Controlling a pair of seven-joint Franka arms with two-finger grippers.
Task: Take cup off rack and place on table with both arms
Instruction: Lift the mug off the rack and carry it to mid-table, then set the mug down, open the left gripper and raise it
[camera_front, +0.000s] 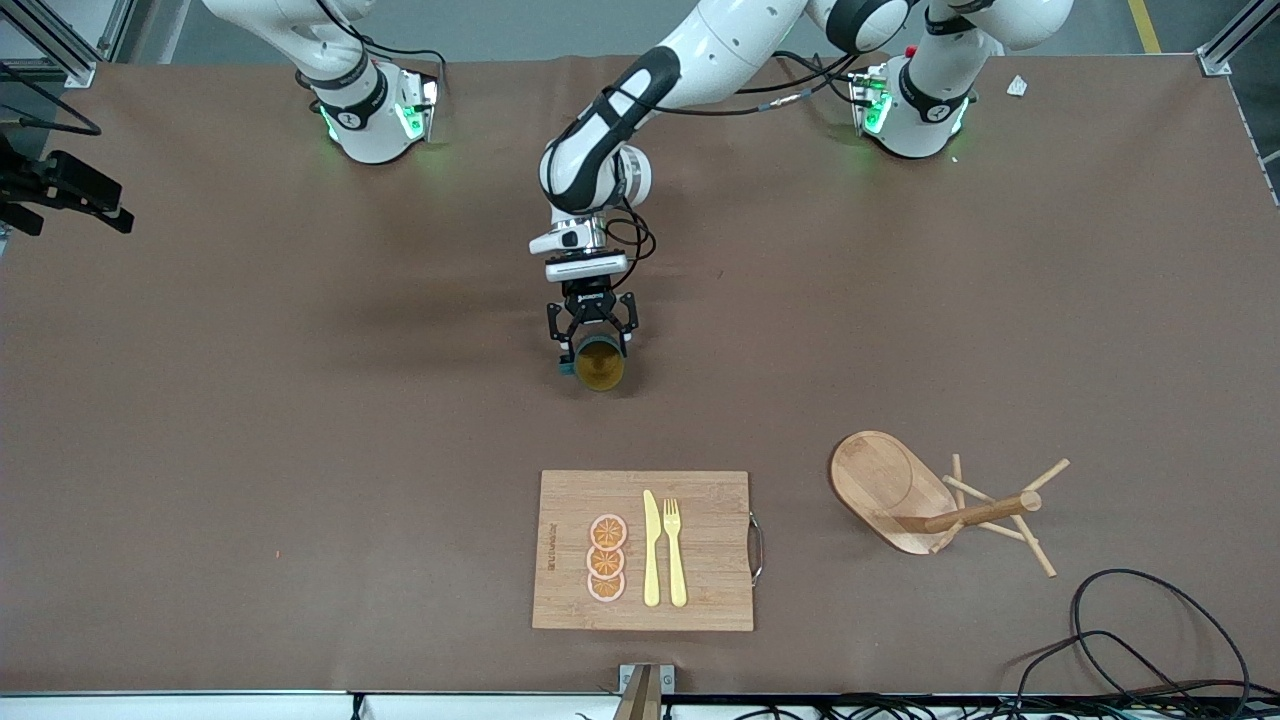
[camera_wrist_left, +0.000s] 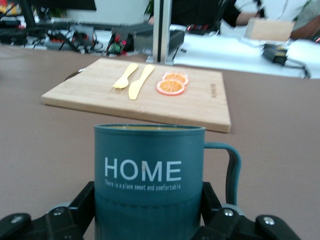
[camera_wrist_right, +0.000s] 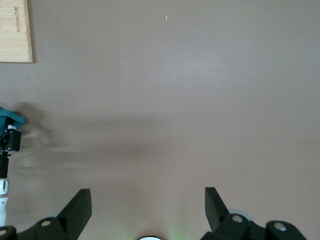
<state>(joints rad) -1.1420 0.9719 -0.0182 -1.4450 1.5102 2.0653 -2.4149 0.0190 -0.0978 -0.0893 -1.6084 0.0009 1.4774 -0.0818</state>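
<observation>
Gripping the cup (camera_front: 599, 366) between closed fingers, the left gripper (camera_front: 591, 335) holds it at the table (camera_front: 300, 400) surface, farther from the front camera than the cutting board (camera_front: 700, 590). The rack (camera_front: 925, 497) lies tipped beside that board, toward the left arm's end. The right gripper (camera_wrist_right: 148, 207) waits, jaws spread, over bare table.

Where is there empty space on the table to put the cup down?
The left gripper holds the cup over a bare patch of table, farther from the front camera than the cutting board. Toward the right arm's end it is bare too, under the open right gripper. It is crowded by the tipped rack.
</observation>
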